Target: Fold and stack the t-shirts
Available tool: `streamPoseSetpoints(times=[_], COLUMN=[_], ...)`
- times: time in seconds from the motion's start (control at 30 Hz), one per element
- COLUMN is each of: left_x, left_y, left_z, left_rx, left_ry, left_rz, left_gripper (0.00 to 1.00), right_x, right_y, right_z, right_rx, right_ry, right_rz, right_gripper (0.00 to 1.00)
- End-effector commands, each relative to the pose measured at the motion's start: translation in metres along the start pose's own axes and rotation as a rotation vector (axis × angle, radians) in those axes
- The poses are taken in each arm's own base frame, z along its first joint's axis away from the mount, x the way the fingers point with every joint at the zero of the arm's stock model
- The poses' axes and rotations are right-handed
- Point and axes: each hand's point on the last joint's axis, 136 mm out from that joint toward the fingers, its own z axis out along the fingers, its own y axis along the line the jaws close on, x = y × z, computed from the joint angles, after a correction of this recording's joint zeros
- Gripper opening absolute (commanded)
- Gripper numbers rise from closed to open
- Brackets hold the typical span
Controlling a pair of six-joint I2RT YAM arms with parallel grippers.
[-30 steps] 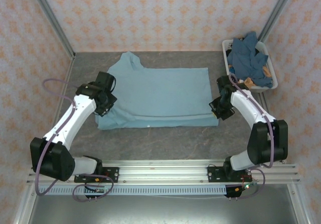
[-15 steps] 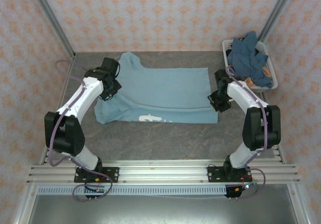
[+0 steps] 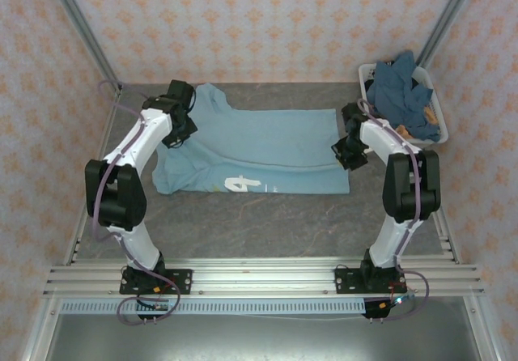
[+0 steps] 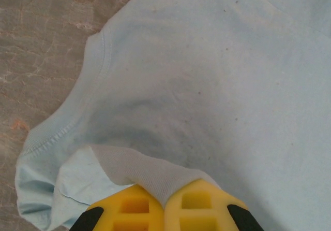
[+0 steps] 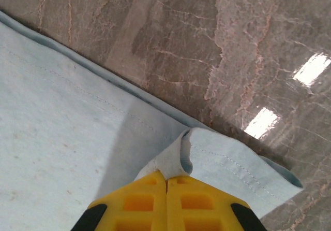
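A light blue shirt [image 3: 267,144] lies mid-frame, white print near its lower edge. The left gripper [image 3: 180,126] pinches its upper-left cloth, jaws closed; the right gripper [image 3: 346,152] – also closed – pinches its right edge. Darker shirts [image 3: 401,94] fill a basket [image 3: 364,75], upper right.

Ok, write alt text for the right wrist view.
The right gripper, yellow jaws shut, pinches a folded corner of the light blue t-shirt. The shirt's stitched edge runs diagonally across the grey marbled table, which reflects two bright lights.
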Motion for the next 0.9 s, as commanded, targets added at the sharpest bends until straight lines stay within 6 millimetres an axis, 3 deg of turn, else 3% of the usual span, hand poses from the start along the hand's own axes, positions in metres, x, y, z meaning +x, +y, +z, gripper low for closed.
streamPoseSetpoints(times=[0.0,0.4,0.47,0.53,0.57,0.6,0.63,0.73,0.87], left_x=[-0.017,-0.026,-0.028,-0.034,-0.039,-0.043,-0.045,-0.045,-0.011], left_y=[0.008,0.002,-0.005,-0.009,-0.008,-0.002,0.006,0.042,0.096], left_z=[-0.004,0.016,0.027,0.03,0.028,0.027,0.025,0.015,0.019], left_rx=[-0.049,-0.079,-0.058,-0.03,-0.023,-0.028,-0.028,-0.029,0.005], left_ry=[-0.042,-0.02,0.003,0.019,0.024,0.032,0.041,0.076,0.191], left_rz=[0.021,0.061,0.082,0.095,0.094,0.084,0.07,-0.018,-0.214], left_gripper=[0.0,0.0,0.0,0.12,0.32,0.5,0.56,0.6,0.6], right_x=[-0.013,-0.018,-0.019,-0.021,-0.022,-0.024,-0.025,-0.024,-0.008], right_y=[0.005,0.017,0.023,0.024,0.025,0.025,0.024,0.016,-0.003], right_z=[0.0,0.013,0.016,0.016,0.014,0.01,0.005,-0.012,-0.023], right_rx=[0.012,0.026,0.018,0.029,0.031,0.03,0.026,0.014,-0.015], right_ry=[-0.038,-0.026,-0.015,-0.01,-0.01,-0.015,-0.024,-0.048,-0.036], right_rz=[-0.006,-0.016,-0.028,-0.051,-0.066,-0.08,-0.093,-0.131,-0.166], right_gripper=[0.0,0.0,0.0,0.06,0.14,0.23,0.29,0.44,0.49])
